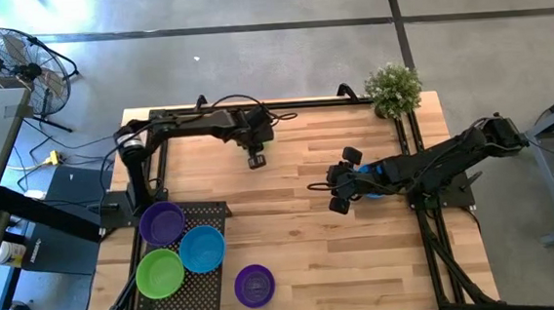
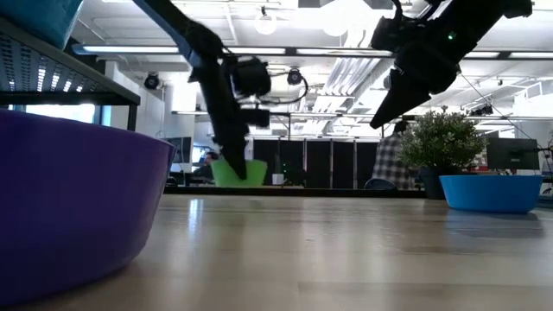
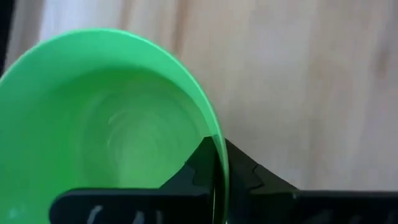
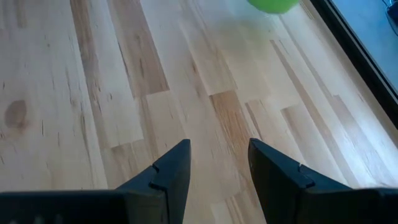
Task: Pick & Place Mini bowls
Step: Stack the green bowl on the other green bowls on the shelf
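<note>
My left gripper (image 1: 256,160) is over the far middle of the table, shut on a bright green mini bowl (image 2: 239,171), which fills about the left half of the left wrist view (image 3: 106,124). My right gripper (image 1: 341,180) hangs open above bare wood right of centre (image 4: 214,165), touching nothing. A blue bowl (image 1: 368,182) sits on the table partly under the right arm (image 2: 491,192). A purple bowl (image 1: 255,285) rests on the wood near the front edge. Purple (image 1: 161,223), blue (image 1: 202,248) and green (image 1: 159,273) bowls sit on a black perforated tray (image 1: 213,213). My left gripper holds the green bowl by its rim (image 3: 219,163), one finger (image 3: 193,174) inside the bowl and one (image 3: 249,177) outside, pinching the wall. The fingers come from above, pointing down. The low view shows the bowl's base close to the tabletop; whether it rests there I cannot tell.
A small potted plant (image 1: 393,89) stands at the far right corner. The black tray takes up the near left corner. Black frame rails (image 1: 424,223) run along the table's sides. Bare wood lies between the two grippers and toward the near middle. A fan (image 1: 14,58) stands on the floor beyond the table.
</note>
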### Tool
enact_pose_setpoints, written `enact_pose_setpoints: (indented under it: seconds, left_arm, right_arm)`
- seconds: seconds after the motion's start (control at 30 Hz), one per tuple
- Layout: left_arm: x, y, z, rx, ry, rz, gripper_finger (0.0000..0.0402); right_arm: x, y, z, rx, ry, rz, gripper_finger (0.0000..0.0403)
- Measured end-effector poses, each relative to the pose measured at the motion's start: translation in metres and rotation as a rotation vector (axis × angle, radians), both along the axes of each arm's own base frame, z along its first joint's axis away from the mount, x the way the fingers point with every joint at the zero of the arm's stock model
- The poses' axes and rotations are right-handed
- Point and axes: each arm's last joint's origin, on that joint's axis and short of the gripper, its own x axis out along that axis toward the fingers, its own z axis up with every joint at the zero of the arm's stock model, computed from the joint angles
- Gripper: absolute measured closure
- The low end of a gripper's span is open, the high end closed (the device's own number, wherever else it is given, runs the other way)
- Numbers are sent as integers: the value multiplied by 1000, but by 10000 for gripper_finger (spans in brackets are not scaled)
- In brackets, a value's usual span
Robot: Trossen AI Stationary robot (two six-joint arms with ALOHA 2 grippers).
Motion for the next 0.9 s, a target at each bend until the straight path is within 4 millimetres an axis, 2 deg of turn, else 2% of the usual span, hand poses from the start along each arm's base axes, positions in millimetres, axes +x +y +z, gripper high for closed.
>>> enact_pose_setpoints:
  seconds: [0.13,0.4,0.67,0.9]
  left_arm:
    - [-5,-17,29,23,-31,-50,398]
    - [-41,-62,91,31,-50,-124,400]
    - [-98,-137,147,-1,-64,-289,400]
    - [-142,-197,203,42,-102,-347,401]
  right_arm:
    - [0,0,0,0,0,0,254]
    - [0,0,0,-2,0,-1,253]
    - [0,0,0,-6,-4,-6,254]
    - [2,0,2,-19,-24,7,253]
